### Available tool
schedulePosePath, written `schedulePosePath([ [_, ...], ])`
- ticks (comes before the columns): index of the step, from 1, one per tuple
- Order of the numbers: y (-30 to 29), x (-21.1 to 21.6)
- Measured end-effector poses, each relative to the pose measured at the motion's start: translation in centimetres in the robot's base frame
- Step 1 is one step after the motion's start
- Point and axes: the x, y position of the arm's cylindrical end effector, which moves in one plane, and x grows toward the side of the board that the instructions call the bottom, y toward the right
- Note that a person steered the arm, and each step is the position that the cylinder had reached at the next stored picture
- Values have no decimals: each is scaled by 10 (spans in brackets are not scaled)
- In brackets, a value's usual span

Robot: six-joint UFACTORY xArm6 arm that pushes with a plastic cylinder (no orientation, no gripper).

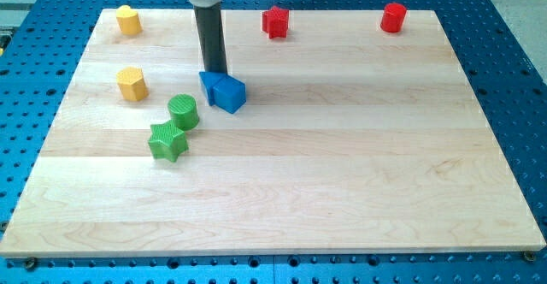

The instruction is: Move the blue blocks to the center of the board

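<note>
Two blue blocks touch each other left of the board's middle: a blue cube [229, 94] and a second blue block [209, 85] at its left, partly hidden behind it, shape unclear. My tip [214, 72] stands right at the top edge of the left blue block, touching or nearly touching it. The rod rises from there to the view's top.
A green cylinder [183, 111] and a green star [167, 140] sit just below-left of the blue blocks. Two yellow blocks [131, 84] [128, 19] are at the left. A red star-like block [275, 21] and a red cylinder [393, 17] stand along the wooden board's [342, 173] top edge.
</note>
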Motion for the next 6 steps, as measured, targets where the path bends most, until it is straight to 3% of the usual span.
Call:
schedulePosePath([
  [1,-99,-16],
  [2,-154,5],
  [3,-71,34],
  [4,-9,31],
  [5,-92,20],
  [6,-71,70],
])
